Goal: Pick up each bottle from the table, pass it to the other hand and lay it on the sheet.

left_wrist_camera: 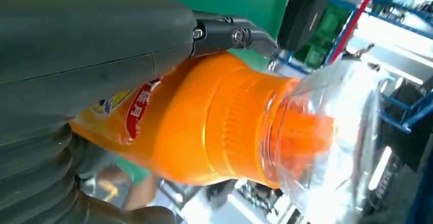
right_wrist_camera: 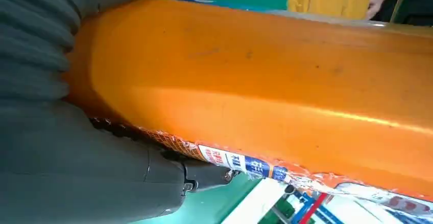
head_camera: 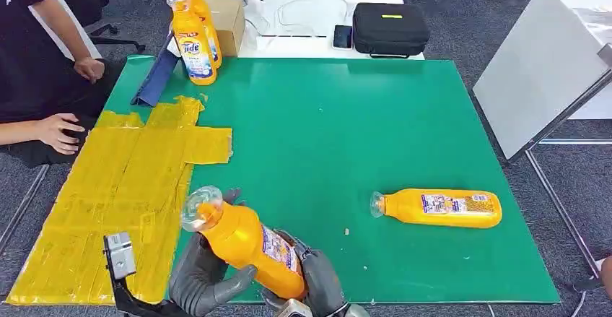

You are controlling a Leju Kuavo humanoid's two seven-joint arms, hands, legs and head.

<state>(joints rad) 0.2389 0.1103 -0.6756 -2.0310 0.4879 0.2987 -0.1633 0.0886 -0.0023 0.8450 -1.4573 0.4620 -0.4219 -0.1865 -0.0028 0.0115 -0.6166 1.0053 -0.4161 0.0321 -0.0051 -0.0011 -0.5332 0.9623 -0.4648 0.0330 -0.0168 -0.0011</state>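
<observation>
Item 1. Held bottle (head_camera: 249, 241): orange, clear cap, carried well up and close to the robot's body above the near edge of the green surface (head_camera: 346, 151). It lies tilted, cap end raised toward the yellow sheet (head_camera: 115, 187), base end down on the right. Judged to be mid-handover, which would explain both hands meeting on one bottle.

Item 2. Left robot hand (head_camera: 206, 277): wrapped around the upper body of the held bottle just below the shoulder; in the left wrist view a finger (left_wrist_camera: 76, 45) lies across the label and a dark fingertip (left_wrist_camera: 230, 35) reaches past the neck. Clamped on the bottle.

Item 3. Right robot hand (head_camera: 317, 281): cupped around the base end of the same bottle; in the right wrist view its grey cover (right_wrist_camera: 66, 168) presses against the bottle's side. Also closed on the bottle, so neither hand has let go yet.

Item 4. Second bottle (head_camera: 439, 208): lying on its side on the green surface, well apart to the right, cap pointing left. Untouched; judged next in line.

Item 5. Yellow sheet: flat along the left part of the surface, no bottle on it. It is the drop spot, on the left hand's side, which suits a right-to-left pass.

Item 6. Two upright bottles (head_camera: 193, 32): standing at the far left corner beside a cardboard box (head_camera: 227, 21).

Item 7. A person's hand (head_camera: 61, 131): resting at the sheet's far left edge.
</observation>
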